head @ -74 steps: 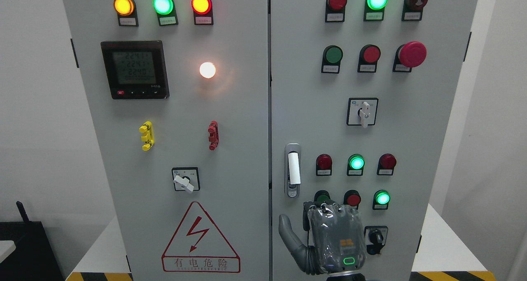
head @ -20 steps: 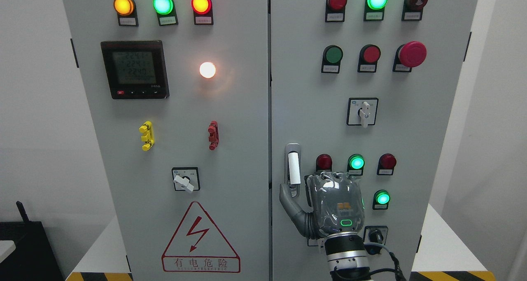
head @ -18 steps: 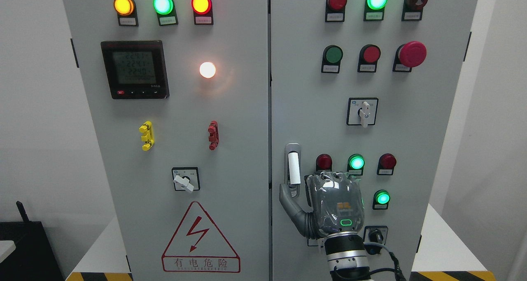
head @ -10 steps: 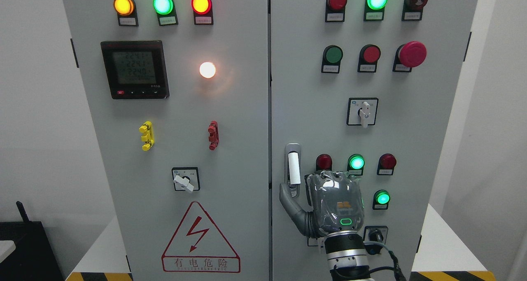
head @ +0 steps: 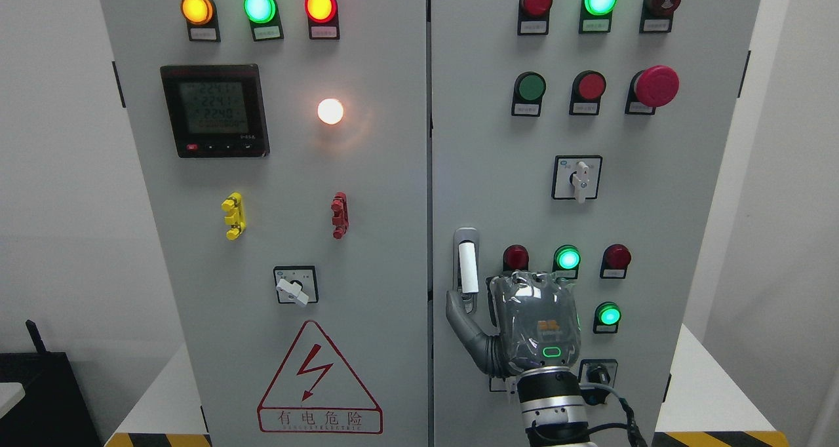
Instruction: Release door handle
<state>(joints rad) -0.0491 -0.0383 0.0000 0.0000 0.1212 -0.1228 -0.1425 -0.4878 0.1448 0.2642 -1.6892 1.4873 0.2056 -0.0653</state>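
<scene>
The door handle (head: 467, 269) is a white lever in a silver plate near the left edge of the grey cabinet's right door (head: 485, 172); it stands upright. My right hand (head: 498, 297) comes up from the bottom edge and is seen from its back, just right of and slightly below the handle. Its thumb (head: 457, 314) is spread out to the left and overlaps the lower end of the silver plate. The hand is open and holds nothing. The left arm is out of view.
Around the hand are red and green indicator lamps (head: 567, 259) and a black rotary switch (head: 595, 375). The left door (head: 367, 250) carries a meter (head: 215, 110), a selector switch (head: 294, 287) and a red warning triangle (head: 318, 381). White walls flank the cabinet.
Since 3.7 s ago my right hand has risen beside the handle, its thumb now reaching the plate. Over the last second it has barely moved.
</scene>
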